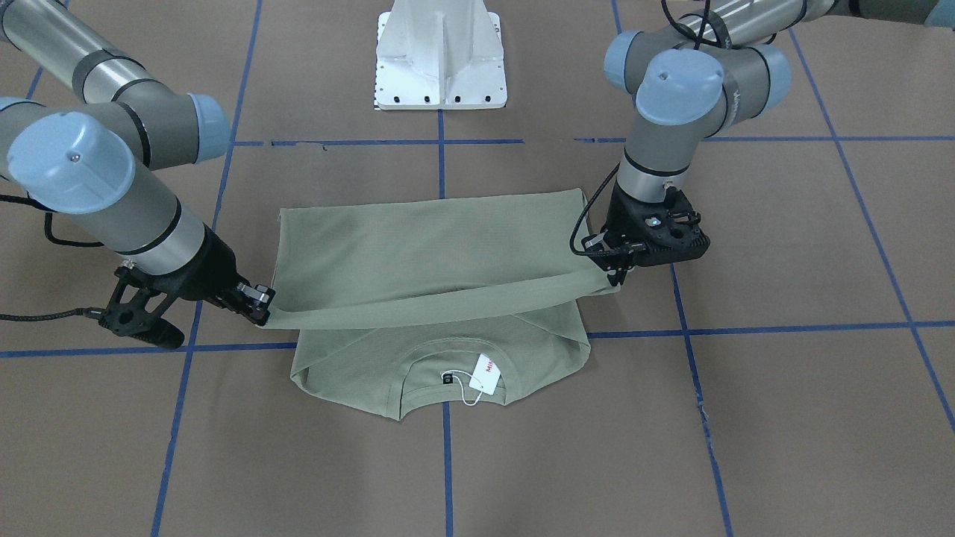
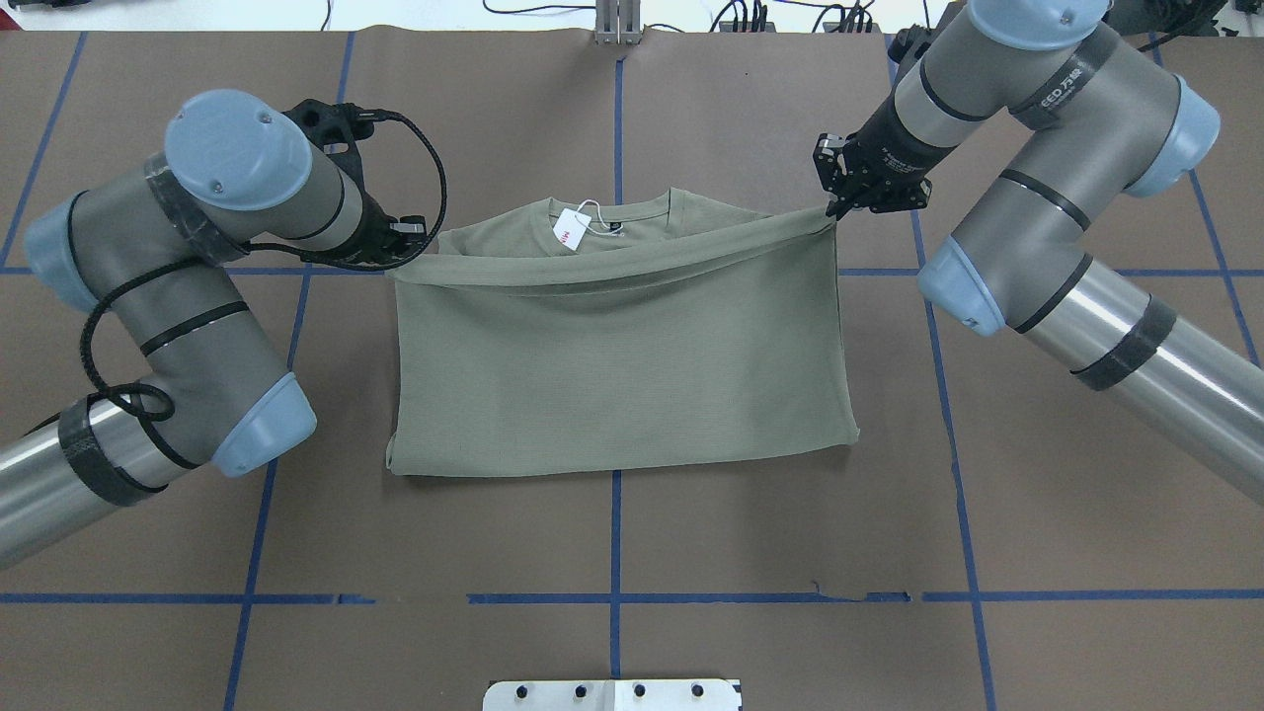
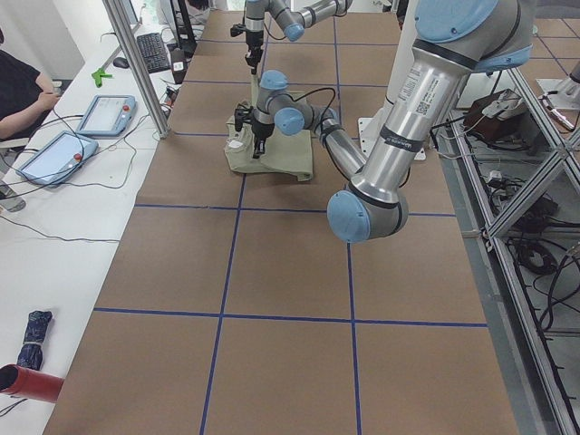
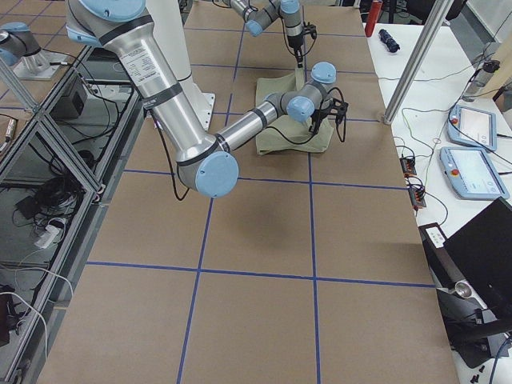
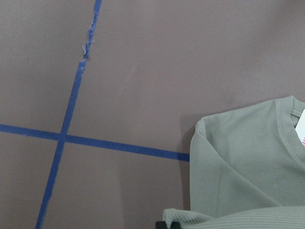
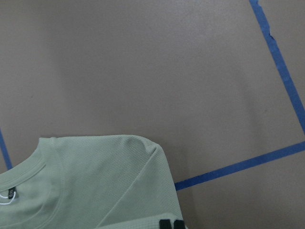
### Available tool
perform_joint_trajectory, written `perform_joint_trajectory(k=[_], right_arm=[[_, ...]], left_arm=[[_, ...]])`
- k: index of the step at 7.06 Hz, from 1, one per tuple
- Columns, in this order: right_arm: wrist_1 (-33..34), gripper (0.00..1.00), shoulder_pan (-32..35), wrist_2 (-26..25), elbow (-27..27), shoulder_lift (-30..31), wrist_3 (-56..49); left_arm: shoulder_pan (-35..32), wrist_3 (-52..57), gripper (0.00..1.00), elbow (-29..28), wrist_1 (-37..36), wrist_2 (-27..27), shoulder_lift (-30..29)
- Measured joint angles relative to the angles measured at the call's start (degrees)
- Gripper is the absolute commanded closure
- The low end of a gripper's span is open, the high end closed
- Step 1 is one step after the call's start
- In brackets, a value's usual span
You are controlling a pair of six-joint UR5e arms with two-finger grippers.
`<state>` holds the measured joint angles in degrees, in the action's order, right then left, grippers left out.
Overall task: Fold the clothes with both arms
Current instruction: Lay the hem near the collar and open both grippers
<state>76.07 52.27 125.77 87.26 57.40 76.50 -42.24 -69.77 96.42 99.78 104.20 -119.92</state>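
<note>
Brown-papered table (image 2: 691, 533), centre: sage-green knit shirt (image 2: 622, 365), half folded — soft, light, limp, best taken at hem corners — where left gripper (image 2: 413, 240) and right gripper (image 2: 832, 207) each pinch it, edge stretched taut above the far collar.

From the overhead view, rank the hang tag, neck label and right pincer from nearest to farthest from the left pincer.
Measured from the left pincer, which grips the shirt by its lifted edge:
1. the hang tag, lying on the collar, nearer the left side.
2. the neck label, just past the tag, at the collar's middle.
3. the right pincer, at the lifted edge's opposite end.
</note>
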Motion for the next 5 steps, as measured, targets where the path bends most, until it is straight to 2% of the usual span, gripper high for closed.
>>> perform_joint_trajectory(k=[2,5], right_arm=[[-1.12,1.00,-0.59,-0.05,-2.89,-0.24,-0.02],[-1.79,1.00,-0.68,-0.33,-6.37,-2.18,-0.09]], left_arm=[[-0.40,-0.26,1.00,-7.46,5.38,-0.19,-2.05],[-1.38,-0.36,1.00,-11.86,7.98,-0.94,-3.21]])
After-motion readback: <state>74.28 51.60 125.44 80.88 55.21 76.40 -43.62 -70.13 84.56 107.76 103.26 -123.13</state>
